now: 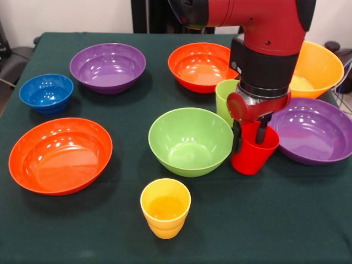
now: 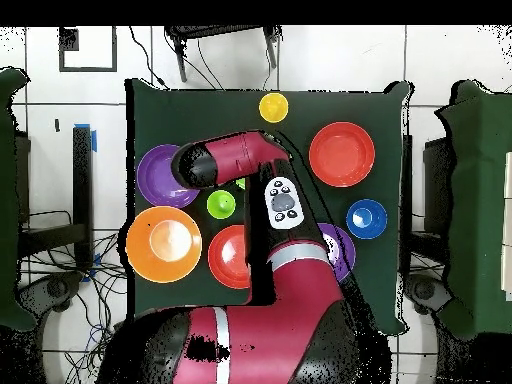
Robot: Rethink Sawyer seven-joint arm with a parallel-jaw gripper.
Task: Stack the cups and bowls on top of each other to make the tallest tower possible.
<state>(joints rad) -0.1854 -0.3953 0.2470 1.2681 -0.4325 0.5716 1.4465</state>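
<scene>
My gripper (image 1: 249,135) is open at the red cup (image 1: 254,157), one finger outside its left wall and one inside. The cup tilts a little, between the light green bowl (image 1: 190,140) and a purple bowl (image 1: 313,132). The light green cup (image 1: 224,98) stands just behind the green bowl and shows in the overhead view (image 2: 221,204). The yellow cup (image 1: 165,208) stands alone at the front (image 2: 273,107). No pieces are stacked. In the overhead view the arm hides the gripper, the red cup and the green bowl.
The blue bowl (image 1: 47,92) and a second purple bowl (image 1: 108,67) sit at the left. One red-orange bowl (image 1: 60,155) is front left, another (image 1: 202,66) at the back. The large orange bowl (image 1: 319,69) is back right.
</scene>
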